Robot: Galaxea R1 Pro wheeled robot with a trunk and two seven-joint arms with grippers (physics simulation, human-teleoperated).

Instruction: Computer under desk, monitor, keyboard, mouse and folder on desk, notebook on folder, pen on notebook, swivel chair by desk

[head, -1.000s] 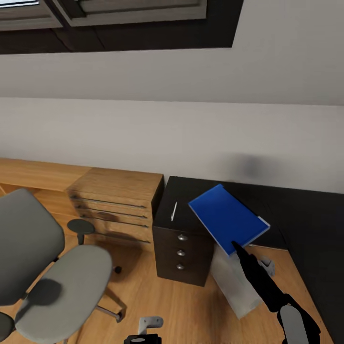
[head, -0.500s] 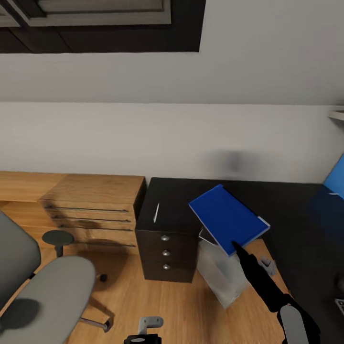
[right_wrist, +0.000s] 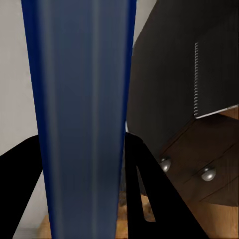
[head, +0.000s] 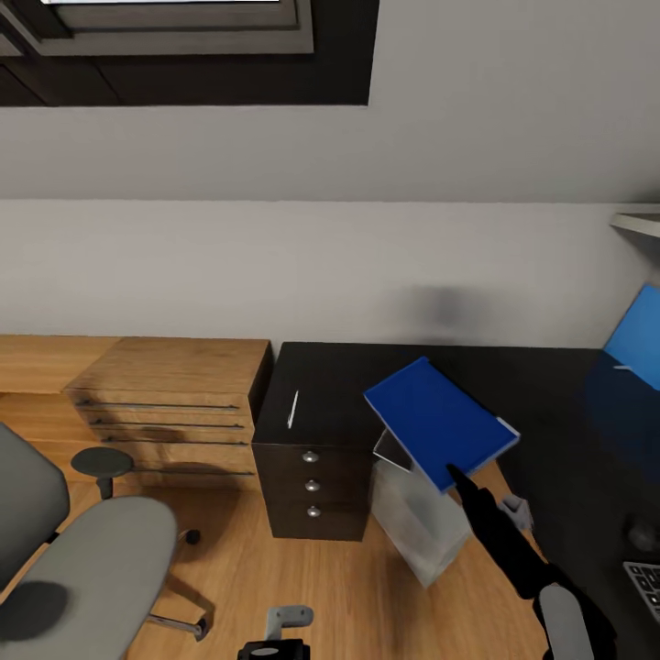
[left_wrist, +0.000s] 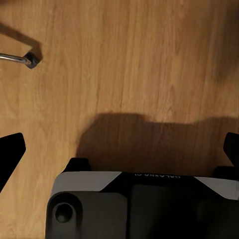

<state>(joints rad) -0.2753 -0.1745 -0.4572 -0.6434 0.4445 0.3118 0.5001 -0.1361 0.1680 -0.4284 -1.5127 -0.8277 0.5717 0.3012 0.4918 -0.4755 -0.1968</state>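
The right gripper [head: 456, 474] clamps the blue folder [head: 438, 420] above the black desk [head: 550, 403], beside a 3-drawer cabinet [head: 312, 481]; grey sloping wall behind. The left gripper [left_wrist: 119, 149] is spread wide and empty over wood floor [left_wrist: 124, 59].

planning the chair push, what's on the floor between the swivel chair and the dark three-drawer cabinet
Head view: bare wood floor lies between the swivel chair and the dark drawer cabinet. The chair's chrome base legs reach partway into it.

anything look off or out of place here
The computer leans tilted on the floor beside the drawer cabinet, not upright. The folder is held in the air in the right hand, above the desk.
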